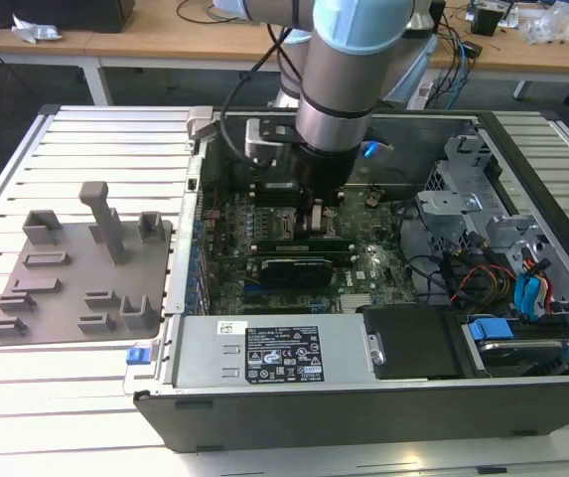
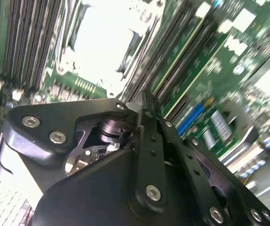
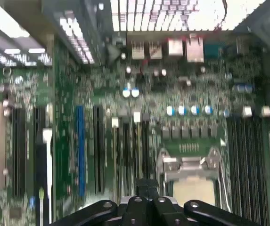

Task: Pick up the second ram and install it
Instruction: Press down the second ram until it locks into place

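My gripper point(image 1: 316, 225) reaches down into the open computer case point(image 1: 363, 417), over the motherboard point(image 1: 373, 268). Its fingers look shut, and nothing shows between them in both wrist views point(image 2: 144, 100) point(image 3: 146, 187). In the exterior view, directly below the fingertips, a long narrow green stick, the second ram point(image 1: 302, 242), lies in a slot beside the processor socket point(image 1: 276, 195). Whether the fingertips touch it I cannot tell. The grey holder tray point(image 1: 66, 298) with upright posts sits on the slatted table at the exterior view's left, with no stick on it.
A black card point(image 1: 294, 265) stands just in front of the ram. The power supply point(image 1: 274, 353) lines the case's near wall. A drive cage point(image 1: 483, 209) and loose cables point(image 1: 522, 288) crowd the exterior view's right. Rows of memory slots point(image 3: 248, 155) flank the socket point(image 3: 189, 165).
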Action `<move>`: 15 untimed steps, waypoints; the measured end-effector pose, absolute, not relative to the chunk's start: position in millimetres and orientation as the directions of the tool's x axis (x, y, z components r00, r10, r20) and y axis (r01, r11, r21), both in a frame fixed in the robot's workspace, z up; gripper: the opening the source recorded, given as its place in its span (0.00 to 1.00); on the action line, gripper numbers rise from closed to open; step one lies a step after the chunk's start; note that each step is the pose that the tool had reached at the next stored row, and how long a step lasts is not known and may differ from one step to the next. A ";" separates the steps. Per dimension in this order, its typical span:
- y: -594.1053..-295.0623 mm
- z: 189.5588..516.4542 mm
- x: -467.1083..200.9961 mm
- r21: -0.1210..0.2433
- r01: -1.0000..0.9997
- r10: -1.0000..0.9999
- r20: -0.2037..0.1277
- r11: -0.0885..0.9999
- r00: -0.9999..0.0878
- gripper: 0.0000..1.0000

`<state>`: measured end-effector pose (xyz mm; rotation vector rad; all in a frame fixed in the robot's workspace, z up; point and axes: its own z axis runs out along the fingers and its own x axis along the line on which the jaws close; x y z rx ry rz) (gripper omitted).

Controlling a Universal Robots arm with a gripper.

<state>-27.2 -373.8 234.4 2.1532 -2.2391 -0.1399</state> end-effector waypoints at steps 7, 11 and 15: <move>-374.2 231.1 25.7 0.135 -0.990 -0.998 -0.038 0.037 -0.043 0.10; -374.1 228.7 28.4 0.143 -0.989 -0.998 -0.038 0.037 -0.043 0.10; -374.5 234.4 4.7 0.138 -0.990 -0.998 -0.038 0.037 -0.043 0.10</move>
